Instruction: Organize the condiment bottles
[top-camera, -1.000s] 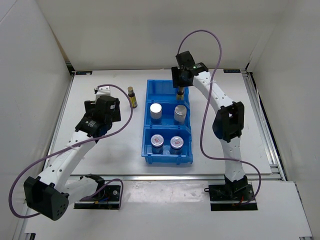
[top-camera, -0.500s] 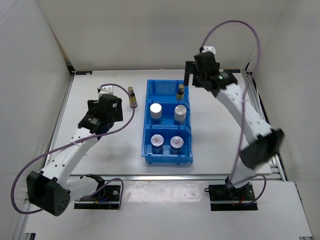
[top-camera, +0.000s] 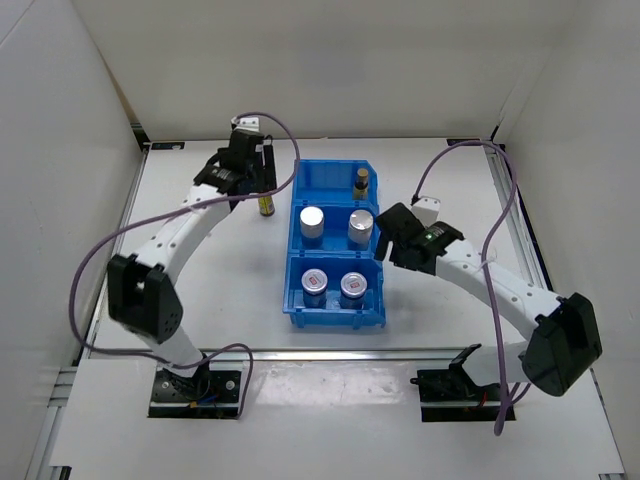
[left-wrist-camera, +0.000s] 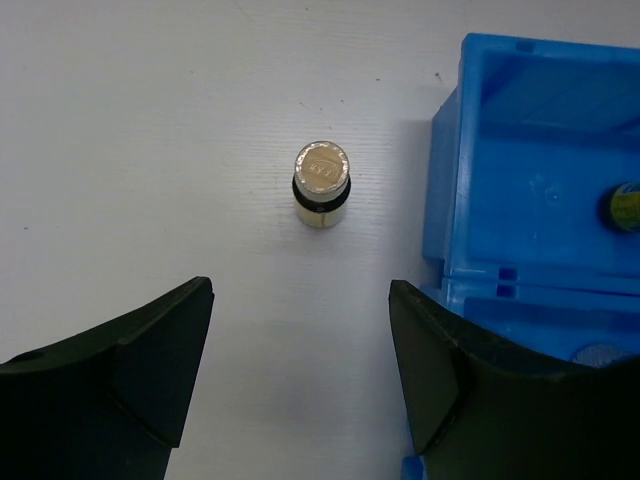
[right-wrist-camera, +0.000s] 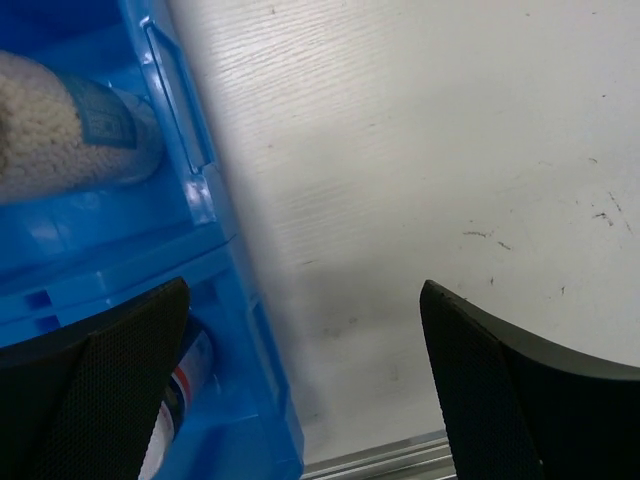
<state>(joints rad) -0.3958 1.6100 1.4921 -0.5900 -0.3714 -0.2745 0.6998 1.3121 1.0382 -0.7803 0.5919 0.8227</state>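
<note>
Reaching for the last stray item looks to be the step in hand. Over the far left part of the table (top-camera: 225, 285), the left claw (left-wrist-camera: 300, 296) hangs with its fingers spread and nothing between them, pointed down at a brown bottle (left-wrist-camera: 321, 185). That bottle stands upright on the table, just beside the left wall of the blue bin (left-wrist-camera: 452, 170) but apart from it. In the wrist view it sits ahead of the fingertips, not between them. Inside the bin, the far compartment holds a second brown bottle (top-camera: 361, 182) towards its right side, so the left half there looks free. The middle compartment holds two white-and-blue cylinders (top-camera: 312, 221) with silver lids, side by side. The near compartment holds two short jars (top-camera: 316, 282) with red-marked lids. Five of the six containers therefore seem sorted already, by kind. Just beside the bin's right wall, the right claw (right-wrist-camera: 300, 300) is also spread wide and empty, and its own camera looks down on the bin's edge and bare table. The next move probably calls for carrying the left claw forward until the fingers straddle the bottle, then lowering it and pinching the body below the cap. After that, the bottle needs lifting high enough to clear the bin's wall and setting down beside its twin.
</note>
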